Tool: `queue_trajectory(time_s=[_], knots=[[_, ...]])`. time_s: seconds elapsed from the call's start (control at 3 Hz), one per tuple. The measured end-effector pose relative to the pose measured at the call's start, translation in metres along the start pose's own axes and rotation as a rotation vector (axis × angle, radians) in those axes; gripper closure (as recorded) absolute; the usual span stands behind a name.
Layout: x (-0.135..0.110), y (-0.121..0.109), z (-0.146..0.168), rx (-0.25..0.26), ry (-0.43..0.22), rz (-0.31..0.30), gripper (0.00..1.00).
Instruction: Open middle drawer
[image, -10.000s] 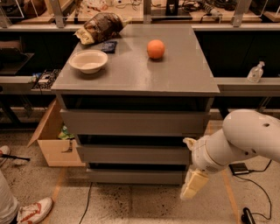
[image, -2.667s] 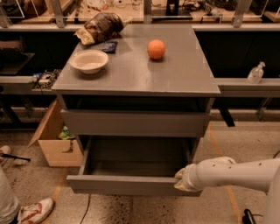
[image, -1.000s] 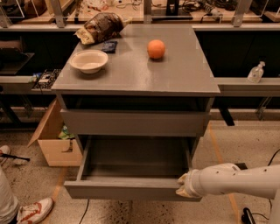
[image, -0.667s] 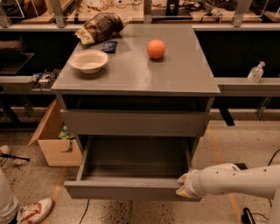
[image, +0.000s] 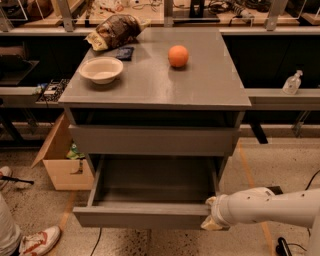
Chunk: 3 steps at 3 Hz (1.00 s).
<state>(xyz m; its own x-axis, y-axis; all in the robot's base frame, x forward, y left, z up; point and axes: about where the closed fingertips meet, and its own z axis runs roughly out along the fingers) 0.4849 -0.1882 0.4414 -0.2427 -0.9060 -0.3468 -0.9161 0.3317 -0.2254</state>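
Observation:
The middle drawer of the grey cabinet is pulled far out toward me, its empty grey box showing. My gripper sits at the right end of the drawer's front, at its top edge, on the end of my white arm that comes in from the right. The top drawer above it is closed.
On the cabinet top lie an orange, a white bowl, a chip bag and a small dark packet. An open cardboard box stands on the floor at left. A person's shoe is at bottom left.
Ten seconds ago the middle drawer was closed and my gripper hung low in front of the cabinet. Since about 2.7 seconds ago the drawer is out; in the last second my gripper's fingers open.

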Motion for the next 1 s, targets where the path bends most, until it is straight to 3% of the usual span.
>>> queue_trajectory(time_s=[0.33,0.67,1.0], knots=[[0.005,-0.007,-0.026,0.066,-0.005,0.011,0.0],[0.011,-0.017,-0.052,0.124,-0.009,0.015,0.0],[0.014,-0.031,-0.071,0.149,-0.03,0.026,0.0]])
